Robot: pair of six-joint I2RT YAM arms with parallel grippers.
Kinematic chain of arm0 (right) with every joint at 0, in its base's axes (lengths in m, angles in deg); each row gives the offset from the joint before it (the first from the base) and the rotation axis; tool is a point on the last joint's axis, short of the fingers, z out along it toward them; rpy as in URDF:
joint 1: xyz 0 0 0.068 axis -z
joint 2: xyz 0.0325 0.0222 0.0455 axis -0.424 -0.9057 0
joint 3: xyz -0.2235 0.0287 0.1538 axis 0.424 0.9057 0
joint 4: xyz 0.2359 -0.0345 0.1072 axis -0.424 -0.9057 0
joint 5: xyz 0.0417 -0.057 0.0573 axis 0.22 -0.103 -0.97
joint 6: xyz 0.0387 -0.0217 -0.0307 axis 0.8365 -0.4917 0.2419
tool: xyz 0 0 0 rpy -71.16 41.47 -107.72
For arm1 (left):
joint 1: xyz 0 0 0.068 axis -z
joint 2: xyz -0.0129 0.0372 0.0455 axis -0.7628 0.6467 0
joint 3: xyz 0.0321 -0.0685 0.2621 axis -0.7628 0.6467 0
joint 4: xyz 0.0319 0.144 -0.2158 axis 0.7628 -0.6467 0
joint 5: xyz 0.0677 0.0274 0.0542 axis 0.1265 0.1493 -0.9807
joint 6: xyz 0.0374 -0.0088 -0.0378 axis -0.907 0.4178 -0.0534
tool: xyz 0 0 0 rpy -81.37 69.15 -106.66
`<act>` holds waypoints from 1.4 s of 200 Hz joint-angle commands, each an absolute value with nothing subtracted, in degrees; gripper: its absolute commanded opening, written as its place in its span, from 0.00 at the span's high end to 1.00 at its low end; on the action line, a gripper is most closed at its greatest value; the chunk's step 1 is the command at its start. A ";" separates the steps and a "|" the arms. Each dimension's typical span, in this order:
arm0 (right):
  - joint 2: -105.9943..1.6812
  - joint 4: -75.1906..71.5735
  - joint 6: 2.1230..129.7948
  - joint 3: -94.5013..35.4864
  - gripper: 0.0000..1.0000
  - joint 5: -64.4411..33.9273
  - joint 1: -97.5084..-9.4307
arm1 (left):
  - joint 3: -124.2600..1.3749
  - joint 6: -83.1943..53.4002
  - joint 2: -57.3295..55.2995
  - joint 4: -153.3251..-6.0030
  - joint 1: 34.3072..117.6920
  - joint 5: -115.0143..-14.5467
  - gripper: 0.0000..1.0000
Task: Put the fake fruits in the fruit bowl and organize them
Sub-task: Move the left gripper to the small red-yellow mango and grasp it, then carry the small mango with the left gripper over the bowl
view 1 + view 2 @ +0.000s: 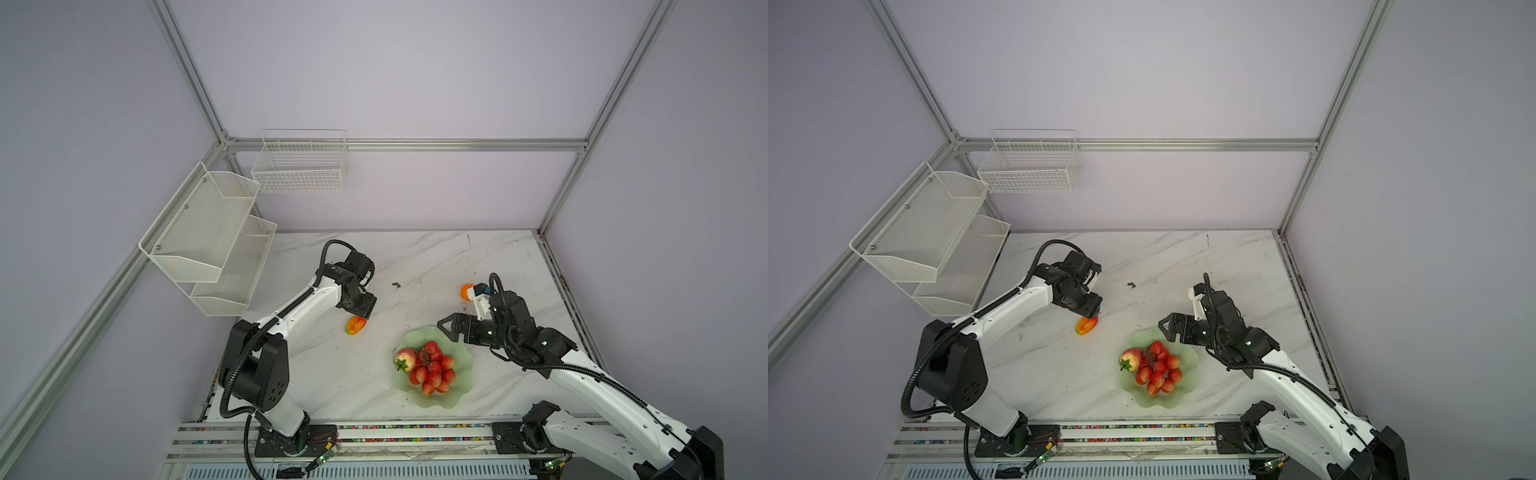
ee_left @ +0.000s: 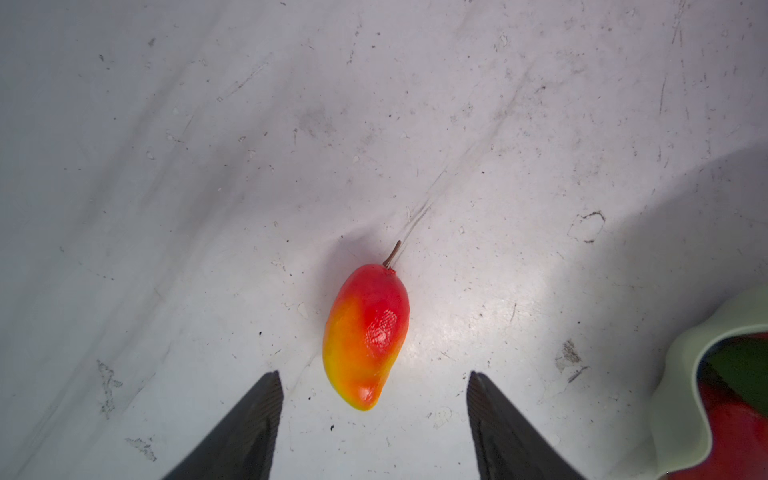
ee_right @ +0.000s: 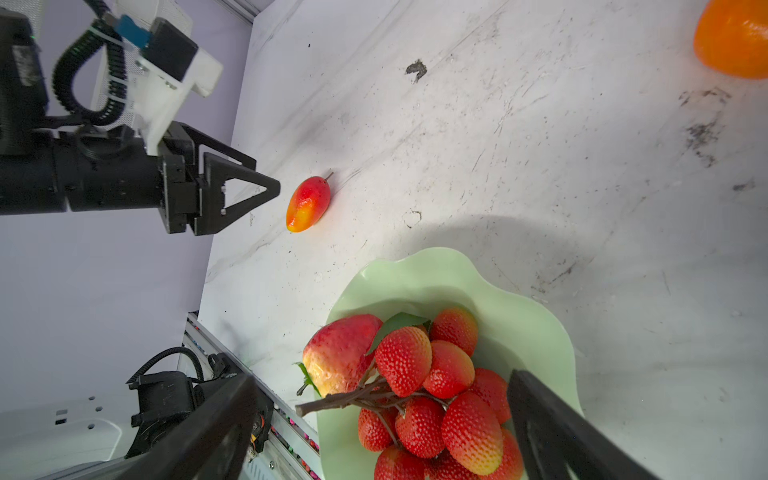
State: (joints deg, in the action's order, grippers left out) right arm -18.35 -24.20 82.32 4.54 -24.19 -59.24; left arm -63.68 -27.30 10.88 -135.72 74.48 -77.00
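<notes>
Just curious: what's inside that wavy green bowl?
A red bunch and one strawberry with green leaves lie in the bowl. Whatever sits beneath the bunch is covered.

Enclosed by plain lilac walls [image 1: 415,75], evenly lit | braced with aluminium frame [image 1: 407,144] at 12 o'clock | scuffed white marble tabletop [image 1: 436,257] spread toward 6 | hung with wire basket [image 1: 300,178] at 11, two-tier mesh shelf [image 1: 199,232] at 9

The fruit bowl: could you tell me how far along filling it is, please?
Done: the bunch and a strawberry lie in the bowl. In hand: the open left gripper hangs over the mango, not gripping. Left: mango and orange, both on the table.
</notes>
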 commanded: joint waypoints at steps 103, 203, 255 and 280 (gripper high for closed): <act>-21.77 -22.52 83.85 4.07 0.03 -24.98 -59.58 | -56.43 -29.46 15.83 -131.14 73.62 -74.95 0.30; -18.00 -24.35 85.41 5.99 0.03 -23.86 -59.54 | -56.28 -30.85 15.78 -129.32 73.32 -72.75 0.48; -13.55 -25.50 86.23 7.49 0.03 -22.97 -59.54 | -55.01 -29.48 11.52 -128.29 73.35 -71.09 0.59; -12.60 -25.31 86.23 7.53 0.03 -23.04 -59.54 | -55.20 -28.07 8.84 -128.94 73.47 -69.19 0.62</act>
